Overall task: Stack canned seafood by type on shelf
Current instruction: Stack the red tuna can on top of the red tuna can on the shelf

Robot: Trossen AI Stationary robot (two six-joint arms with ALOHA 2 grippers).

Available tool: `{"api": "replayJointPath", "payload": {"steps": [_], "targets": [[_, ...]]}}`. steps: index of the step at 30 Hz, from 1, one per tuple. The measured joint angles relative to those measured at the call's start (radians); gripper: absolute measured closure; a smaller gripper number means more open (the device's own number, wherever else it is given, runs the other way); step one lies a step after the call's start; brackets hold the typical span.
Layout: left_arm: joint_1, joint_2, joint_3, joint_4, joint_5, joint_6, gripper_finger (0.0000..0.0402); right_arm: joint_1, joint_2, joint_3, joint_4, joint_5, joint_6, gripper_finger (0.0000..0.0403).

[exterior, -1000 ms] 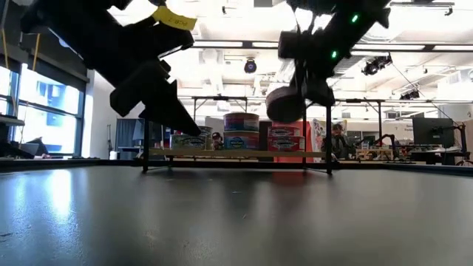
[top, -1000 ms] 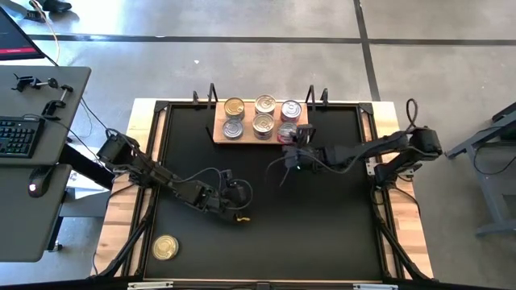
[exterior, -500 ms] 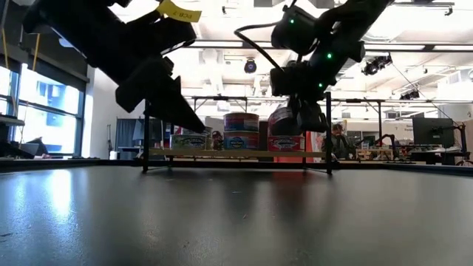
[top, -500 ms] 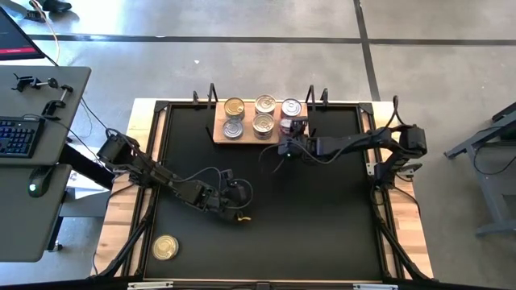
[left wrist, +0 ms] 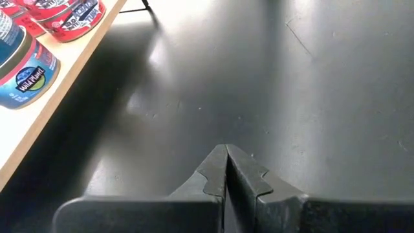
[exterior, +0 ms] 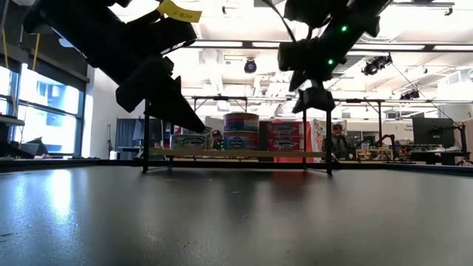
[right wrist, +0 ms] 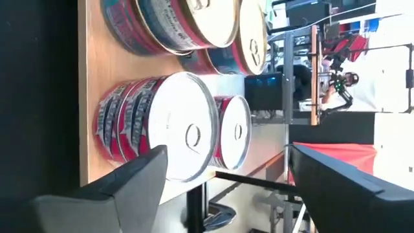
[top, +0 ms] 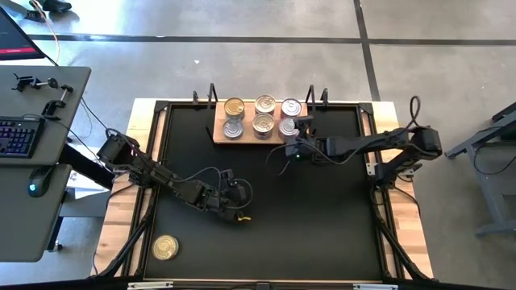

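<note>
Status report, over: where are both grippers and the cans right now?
Right gripper open beside red-label cans on shelf. Left gripper shut, mid-table. One gold-lid can on table, near corner. Nothing in the way.

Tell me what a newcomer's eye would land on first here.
First, the shelf at the table's far edge, with canned seafood in short stacks, red-labelled tins at its right end. The right gripper stands open just in front of those red tins. A lone gold-lidded can sits at the near left corner, beyond the shut left gripper.
</note>
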Motion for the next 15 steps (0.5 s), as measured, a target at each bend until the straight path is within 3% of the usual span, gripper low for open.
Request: {"api": "replayJointPath", "payload": {"steps": [8, 13, 15], "targets": [[0.000, 0.000, 0.000, 0.005, 0.000, 0.000, 0.0401, 0.035, -0.030, 0.000, -0.068, -0.038, 0.209, 0.0090], [-0.008, 0.000, 0.000, 0.006, 0.000, 0.023, 0.0401, 0.079, -0.029, 0.000, -0.029, -0.409, 0.458, 0.0089], [-0.018, -0.008, 0.001, 0.003, 0.000, 0.045, 0.0401, 0.121, -0.019, 0.000, 0.027, -0.500, 0.549, 0.0089]]}}
